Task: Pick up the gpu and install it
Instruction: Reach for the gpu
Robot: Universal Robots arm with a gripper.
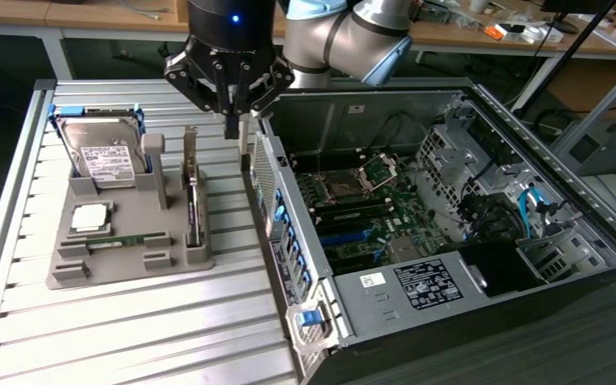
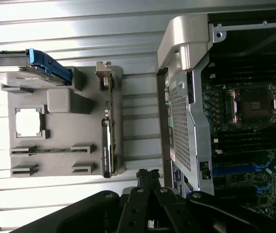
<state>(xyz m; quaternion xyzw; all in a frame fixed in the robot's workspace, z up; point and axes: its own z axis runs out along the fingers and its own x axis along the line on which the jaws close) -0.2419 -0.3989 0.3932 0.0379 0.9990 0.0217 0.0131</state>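
Exterior view: my claw [image 1: 233, 127] hangs pinched shut and empty above the gap between grey tray [image 1: 126, 266] and open case [image 1: 286, 172]. The gpu [image 1: 193, 200] stands on edge in the tray's slot. Lowering like this, I'd likely ram its top edge or clip the case wall.

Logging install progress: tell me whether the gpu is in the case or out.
Out. The gpu stands on edge in the gray holder beside the open case; the gripper hangs overhead, empty.
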